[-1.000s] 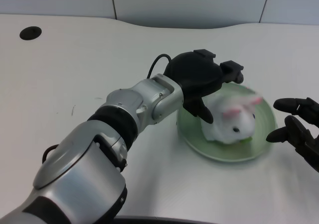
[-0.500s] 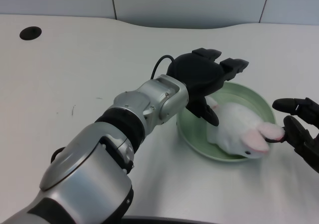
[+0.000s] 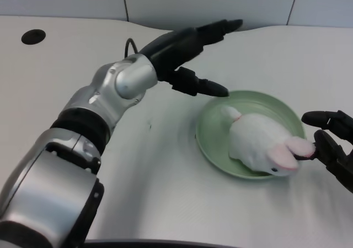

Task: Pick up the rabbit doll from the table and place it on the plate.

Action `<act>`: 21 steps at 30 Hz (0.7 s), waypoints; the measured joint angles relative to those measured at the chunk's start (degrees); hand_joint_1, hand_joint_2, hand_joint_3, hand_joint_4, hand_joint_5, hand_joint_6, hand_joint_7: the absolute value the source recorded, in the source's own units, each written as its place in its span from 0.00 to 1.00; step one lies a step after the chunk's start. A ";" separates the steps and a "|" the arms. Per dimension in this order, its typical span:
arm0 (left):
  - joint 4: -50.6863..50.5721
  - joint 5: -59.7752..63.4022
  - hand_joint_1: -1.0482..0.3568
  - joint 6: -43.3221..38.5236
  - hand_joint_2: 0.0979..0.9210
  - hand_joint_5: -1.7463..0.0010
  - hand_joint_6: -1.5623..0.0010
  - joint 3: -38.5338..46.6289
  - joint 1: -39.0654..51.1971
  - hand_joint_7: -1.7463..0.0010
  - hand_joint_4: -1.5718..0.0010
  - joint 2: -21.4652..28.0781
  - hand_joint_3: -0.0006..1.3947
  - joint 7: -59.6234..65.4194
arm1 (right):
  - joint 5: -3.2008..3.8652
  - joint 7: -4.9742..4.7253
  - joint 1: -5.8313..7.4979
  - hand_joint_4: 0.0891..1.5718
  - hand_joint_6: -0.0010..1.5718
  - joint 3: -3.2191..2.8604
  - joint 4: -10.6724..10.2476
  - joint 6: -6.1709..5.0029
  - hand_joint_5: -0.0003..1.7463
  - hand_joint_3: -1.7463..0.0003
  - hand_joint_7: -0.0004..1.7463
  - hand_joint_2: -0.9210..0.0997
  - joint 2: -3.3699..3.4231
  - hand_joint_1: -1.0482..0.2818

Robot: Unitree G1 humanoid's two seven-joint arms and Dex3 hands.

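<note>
Step in hand: we judge the placing done; what remains is drawing the left hand (image 3: 187, 55) clear of the plate (image 3: 212, 128).
How to do it well: we would take the arm up and back toward the robot's left, keeping the fingers high above the plate's near rim so nothing drags the doll (a soft toy like this rolls easily if nudged).
Rabbit doll: the rabbit doll (image 3: 263, 145) lies on its side in the green plate, body resting in the dish, its pink ear and face hanging over the rim on the side nearest the idle right hand (image 3: 331, 143).
Risk: we think the head overhanging the rim could tip the doll outward if the plate is bumped; it looks settled for now.
Left hand: open and holding nothing, fingers stretched out and apart; the upper ones point toward the far edge of the bench (image 3: 66, 104), a lower one reaches toward the plate's far-left rim without touching it, as far as we can tell.
Contact: none between left hand and doll; they are apart.
</note>
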 measured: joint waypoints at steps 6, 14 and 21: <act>-4.97 -12.10 0.29 0.11 1.00 0.89 0.83 9.64 8.27 0.94 0.83 2.47 0.23 -9.46 | -0.40 0.34 -0.43 0.10 0.16 -0.27 1.38 -1.03 0.87 0.69 0.64 0.00 -0.24 0.56; -21.53 -25.11 0.39 9.72 1.00 0.21 0.64 17.81 22.86 0.60 0.71 4.06 0.23 -15.69 | -0.41 1.52 -1.31 0.09 0.17 -0.60 2.76 -1.94 0.86 0.69 0.64 0.00 -0.37 0.56; -39.88 -31.73 0.40 27.98 1.00 0.00 0.69 20.62 36.43 0.09 0.61 5.95 0.32 -17.30 | -0.41 1.92 -1.56 0.09 0.17 -0.78 3.09 -2.14 0.85 0.70 0.63 0.00 -0.43 0.56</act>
